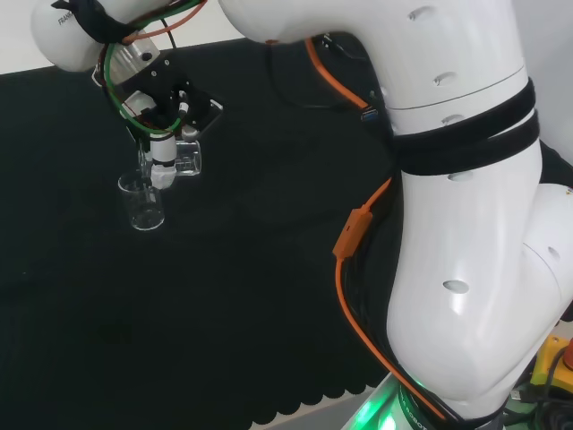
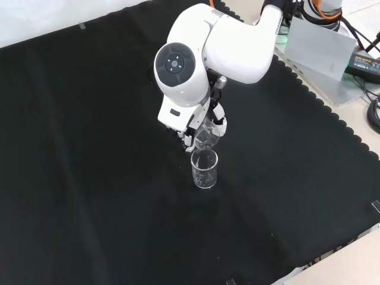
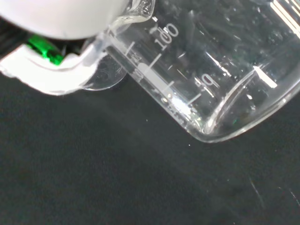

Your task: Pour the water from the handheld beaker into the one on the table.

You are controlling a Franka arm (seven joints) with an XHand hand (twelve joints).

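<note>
While the hand (image 1: 159, 134) is held above the black cloth (image 1: 269, 296), a clear handheld beaker (image 1: 183, 154) is seen clamped in its curled fingers and tipped well over on its side. In the head view, this beaker lies nearly level, just above and to the right of a second clear beaker (image 1: 143, 204), which stands upright on the cloth. In the front view, the tilted glass (image 2: 205, 138) is found directly above the rim of the standing beaker (image 2: 204, 169), with its mouth turned down toward it; whether the two rims touch cannot be told. The hand (image 2: 199, 127) is partly covered there by the arm's large white link (image 2: 181, 71) with its round grey cap. In the wrist view, the held beaker's (image 3: 206, 75) printed scale and thick base are shown close up against the cloth, and a blurred white finger (image 3: 51, 75) is seen beside its spout. How much water is held by either beaker cannot be made out.
</note>
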